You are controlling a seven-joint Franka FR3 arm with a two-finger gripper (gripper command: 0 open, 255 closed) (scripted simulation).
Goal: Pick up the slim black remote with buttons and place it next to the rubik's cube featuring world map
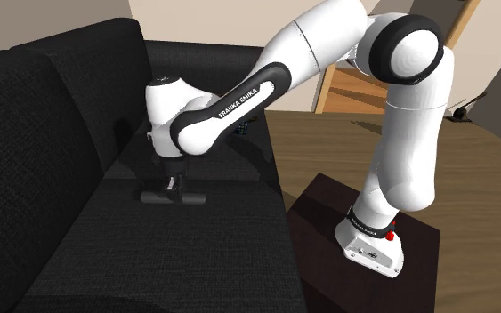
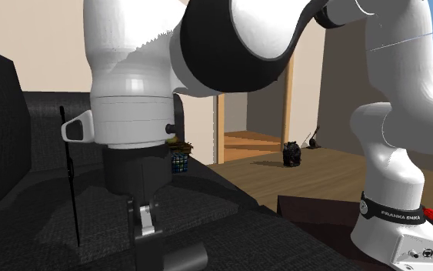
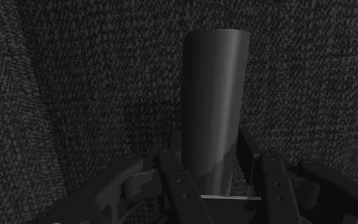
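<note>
Sofa: At the shoulder view's left you have a black, coarse-weave sofa. Its backrest rises on the left and its seat cushion runs toward the lower right.
Remote: The remote lies flat on the seat cushion, near the foot of the backrest. In the wrist view it reads as a smooth dark-grey bar, and you cannot make out any buttons.
Gripper: The gripper points straight down, about midway along the remote. The wrist view shows its fingers pressed against the two long sides, so you have it clasped across its narrow width. It looks to be resting on the cushion, not yet lifted.
Handling: Expect a light, rigid bar that will not flex. Its smooth sides may let it slip or swing in the grip, so a hold near the middle, as you have now, should keep it level.
Cube: Further right, just past the forearm, a small blue-green cube sits on the seat, well apart from the remote.
Stand: At the lower right, the arm's base sits on a dark stand on the wood floor.
Next move: Lift straight up first, then carry the remote toward the cube and set it down beside the cube without touching it.
</note>
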